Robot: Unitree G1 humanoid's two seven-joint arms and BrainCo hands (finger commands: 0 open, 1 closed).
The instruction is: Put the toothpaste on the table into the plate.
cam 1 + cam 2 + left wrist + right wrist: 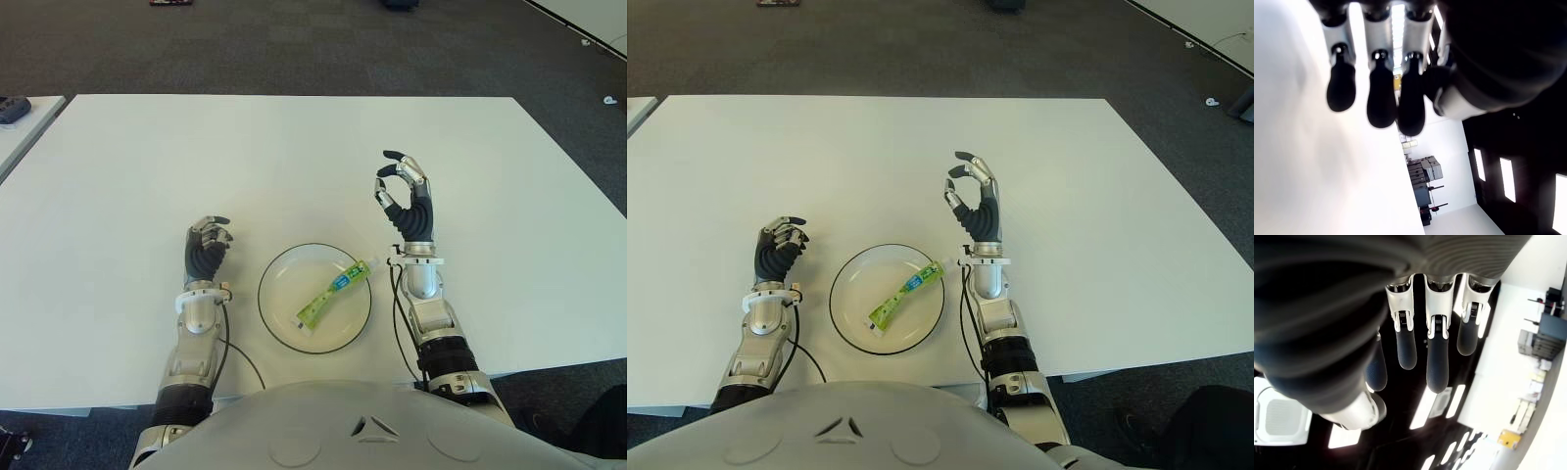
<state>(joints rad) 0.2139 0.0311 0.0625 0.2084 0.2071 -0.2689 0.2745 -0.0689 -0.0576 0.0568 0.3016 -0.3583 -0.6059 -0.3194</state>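
Toothpaste (334, 292) lies diagonally in the plate (277, 277) on the white surface (147, 176), clear of both hands. Right hand (405, 194) raised beyond the plate's right edge, fingers (1437, 363) loosely spread, empty. Left hand (206, 245) left of plate, fingers (1381, 100) curled, empty.

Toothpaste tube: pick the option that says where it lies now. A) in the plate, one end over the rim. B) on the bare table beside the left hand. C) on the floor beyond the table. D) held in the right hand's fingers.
A: the toothpaste tube lies slantwise in the plate, its upper end reaching past the rim near the right hand, which holds nothing.
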